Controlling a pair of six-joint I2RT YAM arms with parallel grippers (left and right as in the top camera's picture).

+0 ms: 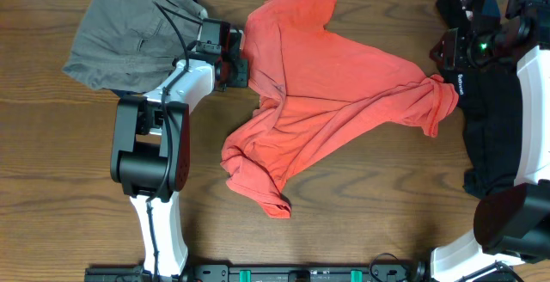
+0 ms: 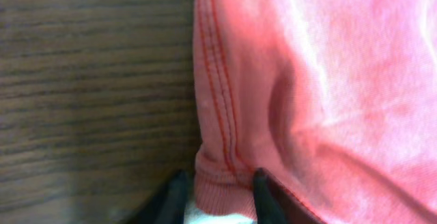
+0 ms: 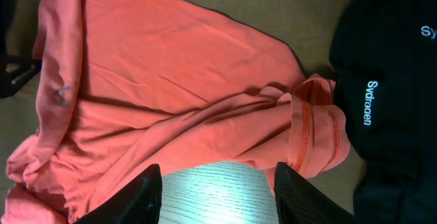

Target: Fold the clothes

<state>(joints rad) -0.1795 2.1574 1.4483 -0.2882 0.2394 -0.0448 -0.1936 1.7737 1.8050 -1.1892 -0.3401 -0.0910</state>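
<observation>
At the centre of the table (image 1: 51, 187), the coral-red T-shirt (image 1: 326, 84) lies crumpled. On its 10 o'clock edge, the left gripper (image 2: 218, 177) is closing on a ribbed edge, jaws narrow. At 3 o'clock, the right gripper (image 3: 217, 171) stands wide near a sleeve, holding nothing, beside the black shirt (image 3: 389, 60).

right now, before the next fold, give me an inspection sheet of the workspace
surface: wooden table, bare wood showing
job's things: coral-red T-shirt crumpled mid-table; grey-khaki shorts far left; black shirt right
clutter: nothing seen
tools: left tool closing on the T-shirt's ribbed edge; right tool open over bare table beside a sleeve, holding nothing
cables: black cable over the shorts
surroundings: black rail at the near edge
</observation>
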